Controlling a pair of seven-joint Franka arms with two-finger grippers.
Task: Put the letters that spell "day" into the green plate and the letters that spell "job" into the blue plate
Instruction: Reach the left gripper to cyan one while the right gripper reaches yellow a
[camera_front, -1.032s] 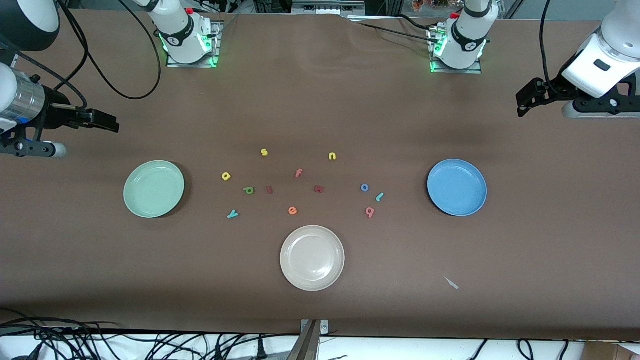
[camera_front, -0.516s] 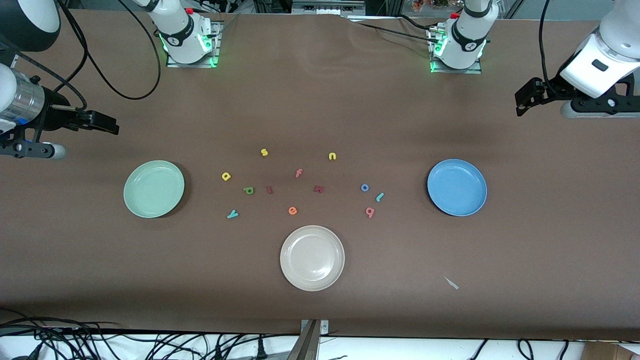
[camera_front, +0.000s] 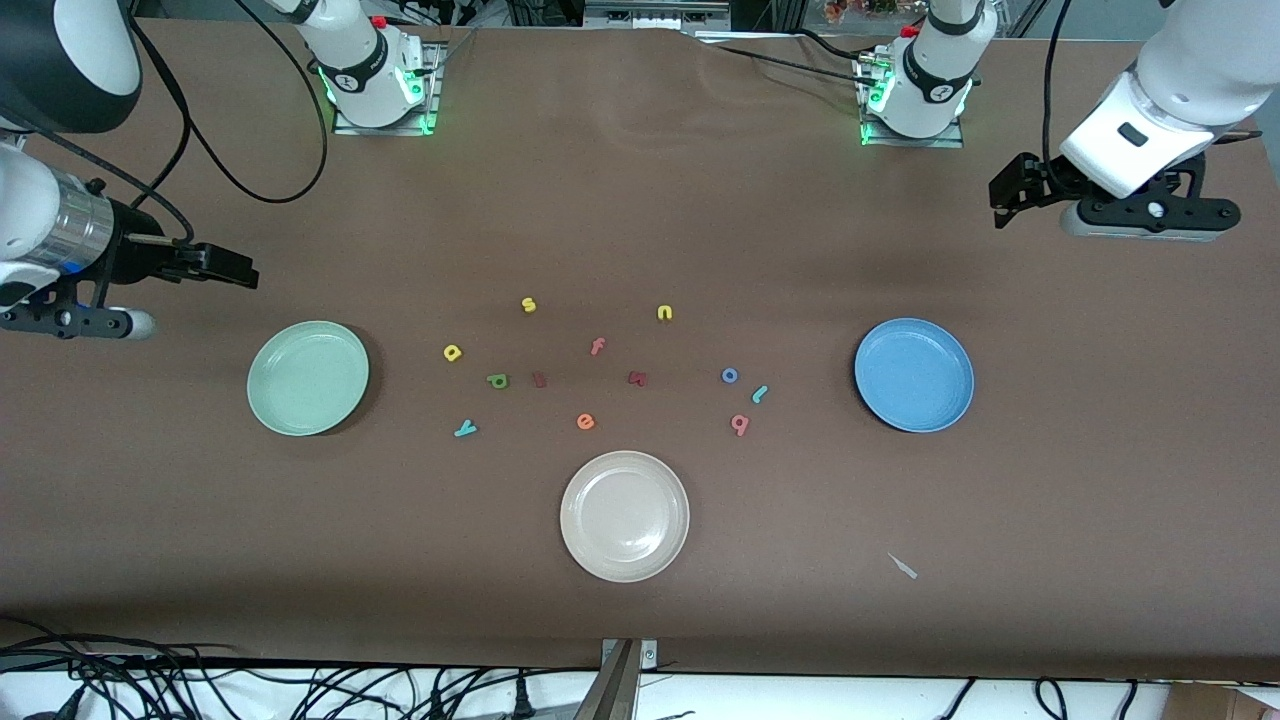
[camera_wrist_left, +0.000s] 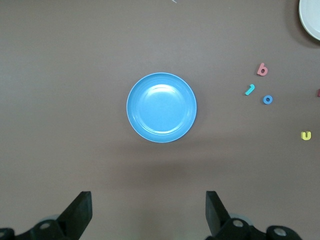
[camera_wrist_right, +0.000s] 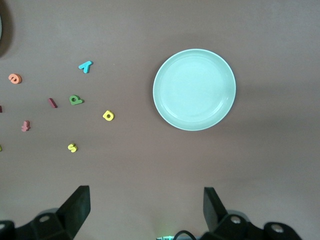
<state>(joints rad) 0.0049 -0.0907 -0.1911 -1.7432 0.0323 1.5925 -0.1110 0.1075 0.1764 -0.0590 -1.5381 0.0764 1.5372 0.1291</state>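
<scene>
Hanging in the air at the upper right of the front frame, the left gripper (camera_front: 1003, 190) is over bare table (camera_front: 640, 200) toward the left arm's end, with its fingers (camera_wrist_left: 80, 212) spread wide and nothing between them. The right gripper (camera_front: 235, 268), at the middle left edge of that frame, is over bare table just above the green plate (camera_front: 308, 377); its fingers (camera_wrist_right: 77, 210) are likewise apart and empty.

The green plate lies at centre left of the front frame with nothing in it, and the blue plate (camera_front: 914, 374) lies at centre right, also with nothing in it. A white plate (camera_front: 625, 515) sits low in the middle, nearest the front camera.

All letters lie on the table between the plates. Toward the green plate are the yellow "a" (camera_front: 452, 352), the dark green "d" (camera_front: 497, 380) and the teal "y" (camera_front: 465, 428). Toward the blue plate are the blue "o" (camera_front: 730, 375), the teal "j" (camera_front: 760, 393) just beside it, and the pinkish "b" (camera_front: 740, 424). Among them lie a yellow "s" (camera_front: 528, 304), a yellow "n" (camera_front: 665, 312), a pink "f" (camera_front: 597, 346) and an orange "e" (camera_front: 585, 421).
</scene>
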